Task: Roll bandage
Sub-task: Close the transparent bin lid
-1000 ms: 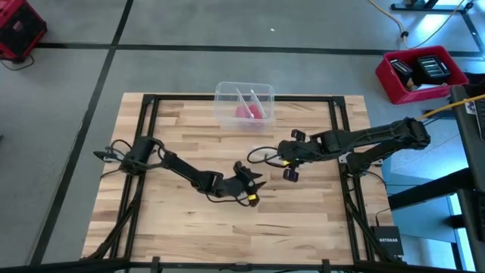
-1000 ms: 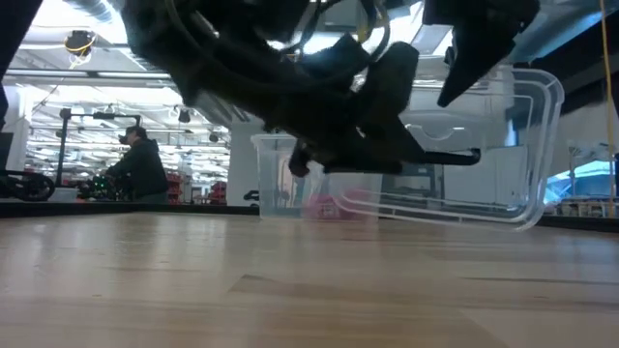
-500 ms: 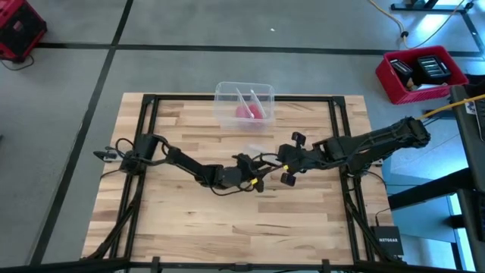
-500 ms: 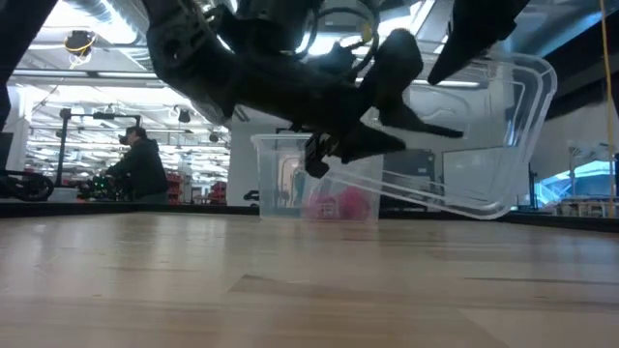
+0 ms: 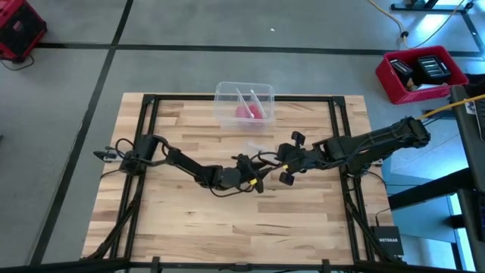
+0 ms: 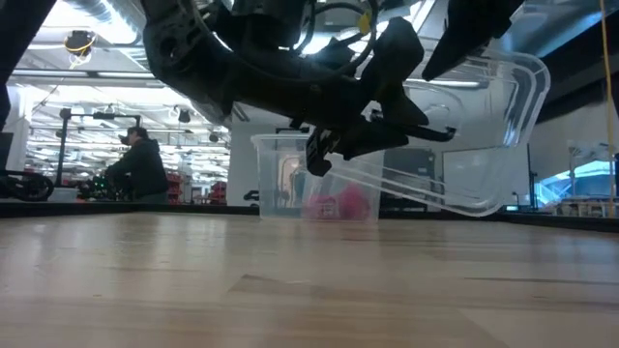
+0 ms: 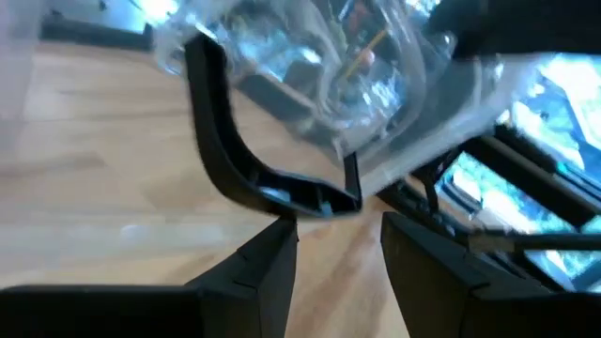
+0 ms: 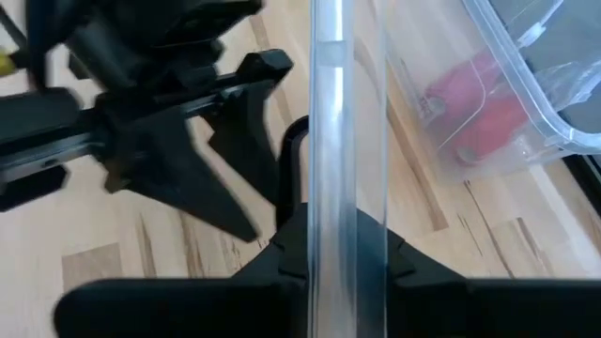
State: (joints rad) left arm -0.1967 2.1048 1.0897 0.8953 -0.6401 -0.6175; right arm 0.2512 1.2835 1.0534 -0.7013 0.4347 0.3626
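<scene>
The pink bandage (image 5: 246, 112) lies inside a clear plastic box (image 5: 242, 102) that stands on its bottom at the table's far middle. It also shows through the box wall in the right wrist view (image 8: 479, 108). The box's clear lid (image 6: 484, 145) hangs tilted above the table's middle, with my right gripper (image 5: 282, 163) shut on it. My left gripper (image 5: 254, 178) is open right beside it. Its fingers (image 7: 272, 253) stand just under a black clip (image 7: 235, 160) on the lid, with bare wood showing in the gap between them. My right gripper pinches the lid's clear rim (image 8: 331, 202) between its two fingers (image 8: 394, 258), coming slantwise down from the table's right side. The rim runs on along the fingers and past them. The lid is lifted clear of the table and tilted. Whether my left gripper touches the black clip, I cannot tell.
Black frame rails (image 5: 148, 136) run along the table's left and right sides. A red crate (image 5: 420, 72) with dark items stands on the floor beyond the right far corner. A person (image 6: 140, 164) sits far off in the room behind.
My left gripper has gone toward the table's right and far side, up to the lid and my right gripper, rolling its wrist as it went. My right gripper has risen a little with the lid, which now hangs more tilted. Both moved only a little in the last half second.
</scene>
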